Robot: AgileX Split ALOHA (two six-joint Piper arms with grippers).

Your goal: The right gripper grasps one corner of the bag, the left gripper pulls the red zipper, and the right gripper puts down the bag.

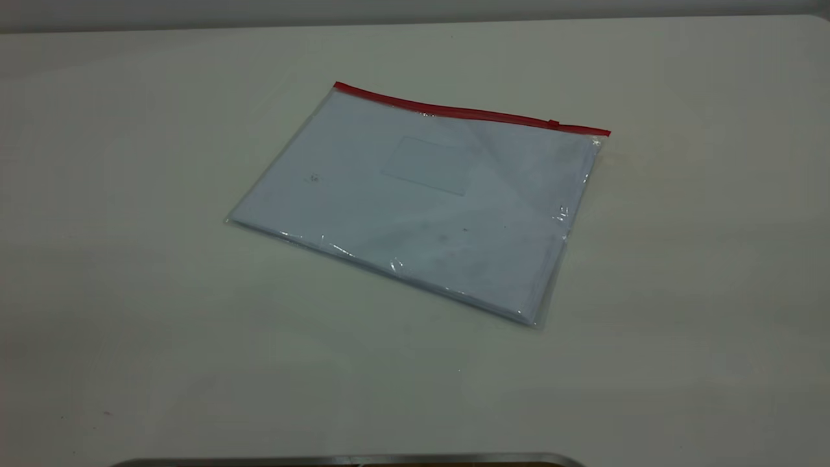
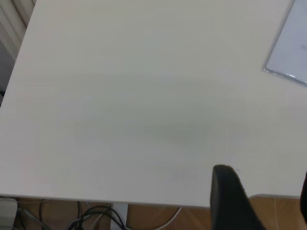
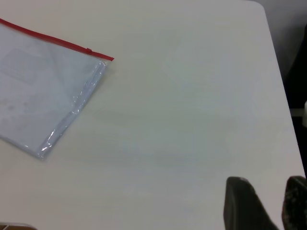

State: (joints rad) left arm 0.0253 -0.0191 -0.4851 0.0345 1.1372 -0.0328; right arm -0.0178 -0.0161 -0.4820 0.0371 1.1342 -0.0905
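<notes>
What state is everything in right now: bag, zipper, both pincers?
bag: flat on the table, paper inside, untouched.
red zipper: runs along the far edge, slider tab near its right end; open or closed not clear.
left pincer: off the bag, over the table edge, holding nothing.
right pincer: fingers apart, empty, away from the bag.

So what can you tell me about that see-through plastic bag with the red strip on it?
The flat rectangular clear plastic bag lies flat on the pale table, turned at a slant. White paper fills it, and a faint rectangular label pocket shows on its face. A thin red zipper strip runs along its far long edge, with a tiny red slider tab near the right end. The plastic looks shiny and a bit wrinkled. Neither gripper touches it.
</notes>
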